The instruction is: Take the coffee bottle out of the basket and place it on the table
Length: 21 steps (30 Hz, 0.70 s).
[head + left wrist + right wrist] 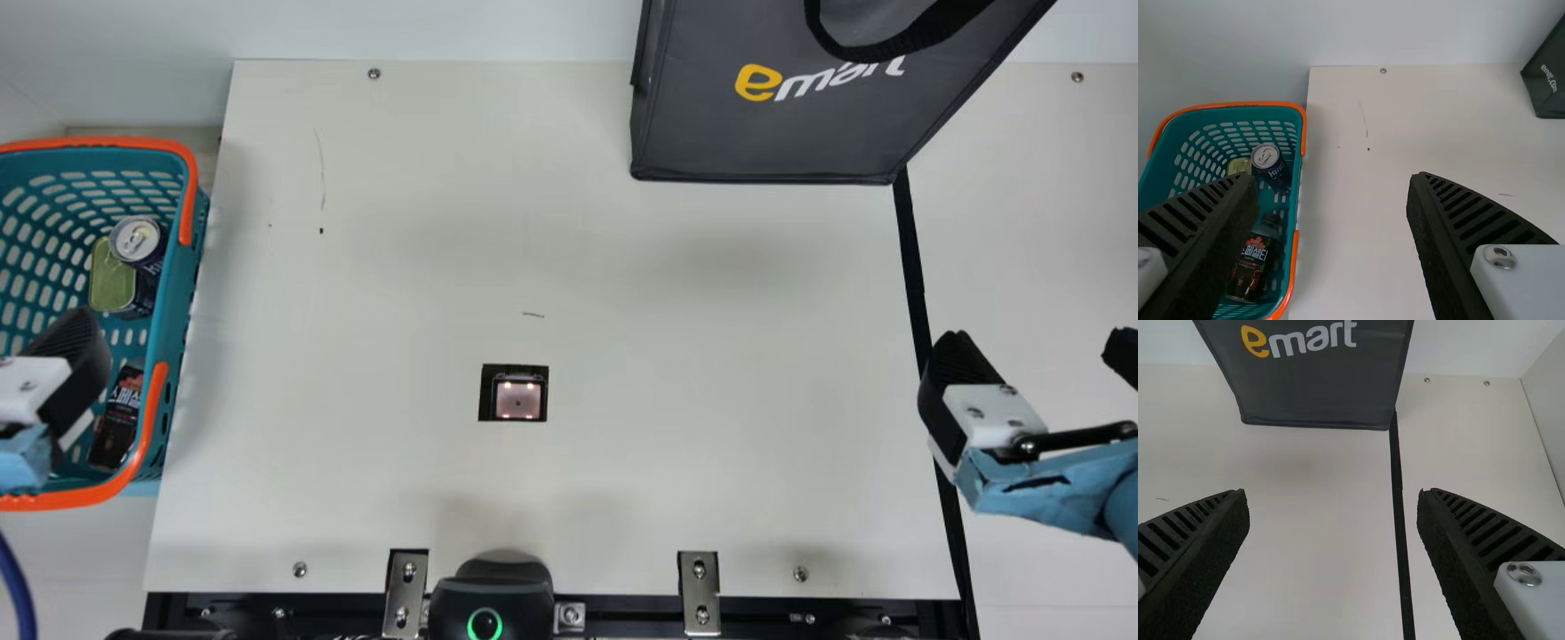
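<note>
The cream table (569,222) adjoins the basket (178,293) holding the coffee bottle (1255,260), probably stiff, slick, weighty, best clasped mid-body; left gripper (1333,176) and right gripper (1333,492) gape, both empty

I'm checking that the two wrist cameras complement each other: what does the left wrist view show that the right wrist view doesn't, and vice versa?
Left wrist view: the teal basket with orange handles, holding the coffee bottle, a dark drink can and a gold-lidded tin; also the open left pincer.

Right wrist view: a black strip running along the tabletop from the shopping bag's corner, and the open right pincer.

Both: part of the dark gray shopping bag, the cream table and the pale wall behind it.
</note>
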Tool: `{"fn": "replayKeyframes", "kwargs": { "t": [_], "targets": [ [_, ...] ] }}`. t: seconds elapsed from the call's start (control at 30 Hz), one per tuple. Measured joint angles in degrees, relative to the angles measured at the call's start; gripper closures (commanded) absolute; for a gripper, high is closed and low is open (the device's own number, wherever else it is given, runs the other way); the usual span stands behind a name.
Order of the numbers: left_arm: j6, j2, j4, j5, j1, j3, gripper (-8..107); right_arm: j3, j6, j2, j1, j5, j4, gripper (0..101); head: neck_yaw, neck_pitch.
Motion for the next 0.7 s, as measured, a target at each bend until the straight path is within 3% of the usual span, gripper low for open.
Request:
{"fn": "replayKeyframes", "kwargs": {
  "t": [0.7],
  "targets": [
    [0.0, 0.0, 0.0, 0.0, 0.0, 0.0, 9, 0.0, 0.0, 0.0, 0.0, 0.0, 0.0, 10, 19.8, 0.0]
  ]
}}
